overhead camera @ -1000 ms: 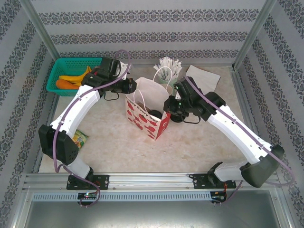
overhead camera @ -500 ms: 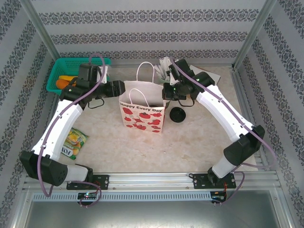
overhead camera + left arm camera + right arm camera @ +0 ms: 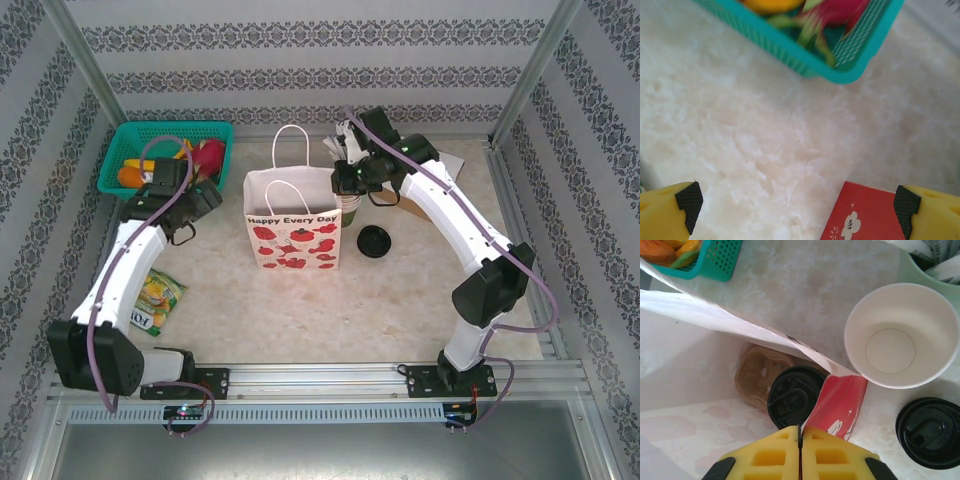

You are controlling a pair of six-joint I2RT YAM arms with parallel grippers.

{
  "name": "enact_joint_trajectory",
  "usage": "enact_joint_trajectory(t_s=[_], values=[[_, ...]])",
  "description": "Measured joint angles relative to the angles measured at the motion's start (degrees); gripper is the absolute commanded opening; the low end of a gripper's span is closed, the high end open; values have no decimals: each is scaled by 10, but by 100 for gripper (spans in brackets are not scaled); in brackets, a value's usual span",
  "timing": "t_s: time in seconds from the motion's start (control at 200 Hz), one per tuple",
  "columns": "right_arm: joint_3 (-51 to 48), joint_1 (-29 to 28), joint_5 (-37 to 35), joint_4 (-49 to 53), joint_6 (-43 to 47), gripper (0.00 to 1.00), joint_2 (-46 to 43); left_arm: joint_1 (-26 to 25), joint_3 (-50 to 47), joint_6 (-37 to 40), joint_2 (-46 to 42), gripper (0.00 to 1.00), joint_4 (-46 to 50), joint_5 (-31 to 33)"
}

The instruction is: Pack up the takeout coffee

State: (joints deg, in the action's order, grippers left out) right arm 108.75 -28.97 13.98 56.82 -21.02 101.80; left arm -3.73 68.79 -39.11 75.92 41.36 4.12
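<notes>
Waiting outside the bag: the paper cup (image 3: 902, 335) stands upright, open and empty on the table (image 3: 250, 305), just beside the bag's rear corner.
Lid: the loose lid (image 3: 930, 432) lies flat on the table near the cup, not touching it, where it lay a second ago.
Bag floor: the pulp tray (image 3: 752, 372) is already inside, with a second lid (image 3: 795, 397) over one well; what sits under it is hidden.
Bag: the paper bag (image 3: 292, 230), skewed and held between both arms a second ago, now stands squarely, held at the rim by the right gripper, with its mouth open.
Left arm: the left gripper (image 3: 797, 205) has let go and drawn back toward the green basket (image 3: 860, 65); its jaws are spread wide around nothing.
Right arm: the right gripper (image 3: 800, 450) has swung round to the bag's rear edge, fingers pressed together, pinching the bag's rim.
Meaning: the bag no longer needs steadying by both arms, so the likely work left is to lid the open cup and seat it in the tray.
</notes>
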Motion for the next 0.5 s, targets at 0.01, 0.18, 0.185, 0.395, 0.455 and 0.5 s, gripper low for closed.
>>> enact_joint_trajectory(t_s=[0.01, 0.18, 0.185, 0.395, 0.455, 0.5], values=[[1, 0, 1, 0, 0, 10, 1, -1, -2, -2, 4, 100, 0, -1], [11, 0, 18, 0, 8, 12, 13, -20, -32, -24, 37, 100, -1, -26], [11, 0, 18, 0, 8, 12, 13, -20, -33, -24, 37, 100, -1, -26], [15, 0, 20, 3, 7, 17, 15, -41, -50, -40, 36, 100, -4, -68], [15, 0, 20, 6, 5, 20, 15, -46, -52, -43, 36, 100, -4, -80], [15, 0, 19, 8, 2, 21, 15, -51, -53, -46, 36, 100, -4, -86]])
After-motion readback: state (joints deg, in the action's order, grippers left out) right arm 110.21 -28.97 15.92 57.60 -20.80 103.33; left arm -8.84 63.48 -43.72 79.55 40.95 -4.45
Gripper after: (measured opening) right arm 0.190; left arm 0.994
